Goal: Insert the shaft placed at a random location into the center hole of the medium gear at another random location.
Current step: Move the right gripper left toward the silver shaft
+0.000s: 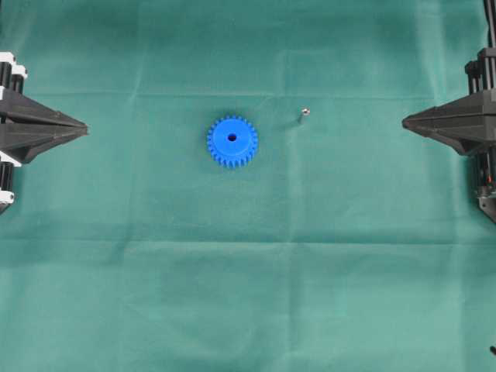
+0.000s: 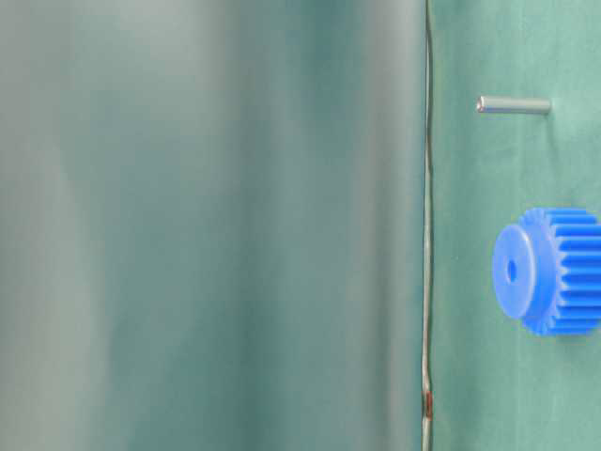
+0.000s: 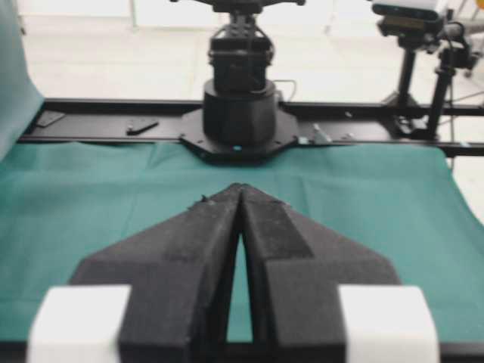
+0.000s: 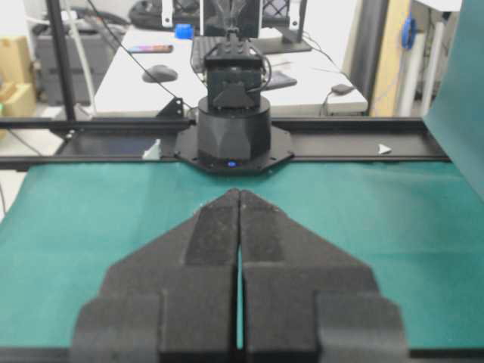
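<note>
your right end effector (image 1: 404,122) sat pressed together over the green-clothed counter (image 1: 248,294); the shaft (image 1: 302,115) stood well apart, beside the medium gear (image 1: 232,142).

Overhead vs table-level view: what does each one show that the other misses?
Only the overhead view shows both arms: the left end effector and the right end effector, each shut, at opposite edges and far from the parts. Only the table-level view shows the side profile: the gear's raised hub and the pin's full length. Both show the blue gear, its center hole, the pin apart from it, and the green cloth.
</note>
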`<state>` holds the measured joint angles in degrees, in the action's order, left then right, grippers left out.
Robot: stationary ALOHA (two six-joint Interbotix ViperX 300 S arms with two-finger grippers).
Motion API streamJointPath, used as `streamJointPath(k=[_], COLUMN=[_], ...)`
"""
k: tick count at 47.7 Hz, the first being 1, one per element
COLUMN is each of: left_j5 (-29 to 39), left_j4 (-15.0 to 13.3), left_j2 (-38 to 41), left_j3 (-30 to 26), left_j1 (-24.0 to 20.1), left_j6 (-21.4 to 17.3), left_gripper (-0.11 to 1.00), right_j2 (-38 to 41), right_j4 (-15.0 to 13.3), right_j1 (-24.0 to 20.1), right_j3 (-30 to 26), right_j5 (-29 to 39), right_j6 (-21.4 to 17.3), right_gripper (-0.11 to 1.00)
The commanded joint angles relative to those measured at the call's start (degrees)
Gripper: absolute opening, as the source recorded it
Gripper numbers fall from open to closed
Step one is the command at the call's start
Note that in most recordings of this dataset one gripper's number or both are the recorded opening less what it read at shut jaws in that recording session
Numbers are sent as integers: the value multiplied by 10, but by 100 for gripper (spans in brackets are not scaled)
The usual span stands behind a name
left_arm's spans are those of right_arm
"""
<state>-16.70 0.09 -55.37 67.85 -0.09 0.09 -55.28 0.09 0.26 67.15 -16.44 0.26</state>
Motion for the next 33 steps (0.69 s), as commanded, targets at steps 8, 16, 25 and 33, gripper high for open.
streamJointPath(k=[8, 16, 25, 33], left_j5=[15, 15, 15, 17], left_j4=[7, 7, 7, 7], left_j2=[0, -1, -1, -1], left_j3=[-17, -17, -17, -17], left_j1=[3, 3, 3, 3], left_j6=[4, 4, 4, 4], left_gripper=[0, 0, 0, 0], right_j2=[15, 31, 77, 143], right_j4=[-8, -4, -2, 5], right_j1=[0, 3, 20, 43], right_j3=[-9, -11, -11, -13], right_j5=[17, 9, -14, -36], right_j6=[10, 9, 9, 8], right_gripper=[1, 1, 1, 1])
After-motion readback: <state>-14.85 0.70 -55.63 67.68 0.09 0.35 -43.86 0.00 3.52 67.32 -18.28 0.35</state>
